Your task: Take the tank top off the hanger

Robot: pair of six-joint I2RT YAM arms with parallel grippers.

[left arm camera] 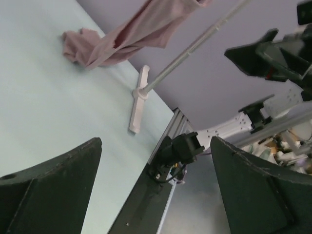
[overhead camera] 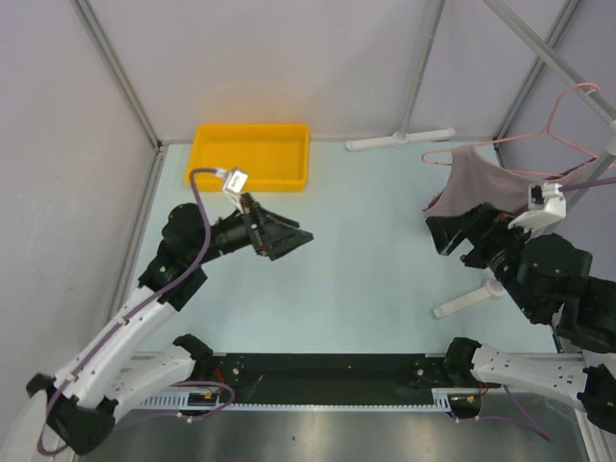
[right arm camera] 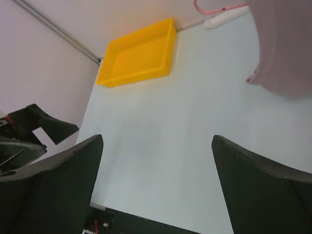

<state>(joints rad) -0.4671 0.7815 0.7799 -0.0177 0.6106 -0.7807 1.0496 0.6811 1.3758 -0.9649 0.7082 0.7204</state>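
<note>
The dusty pink tank top (overhead camera: 474, 183) hangs from the thin pink wire hanger (overhead camera: 568, 135) at the right. The hanger's hook sits over a grey rack pole. In the left wrist view the tank top (left arm camera: 126, 36) droops and its lower end lies bunched on the table. It also shows at the top right of the right wrist view (right arm camera: 285, 48), with a bit of the hanger (right arm camera: 214, 9). My right gripper (overhead camera: 449, 241) is open and empty, just below the garment. My left gripper (overhead camera: 295, 243) is open and empty, mid-table, pointing right.
A yellow tray (overhead camera: 252, 154) stands at the back left and also shows in the right wrist view (right arm camera: 139, 53). The rack's white feet (overhead camera: 467, 300) lie at the back (overhead camera: 399, 141) and near the right arm. Grey frame poles edge the workspace.
</note>
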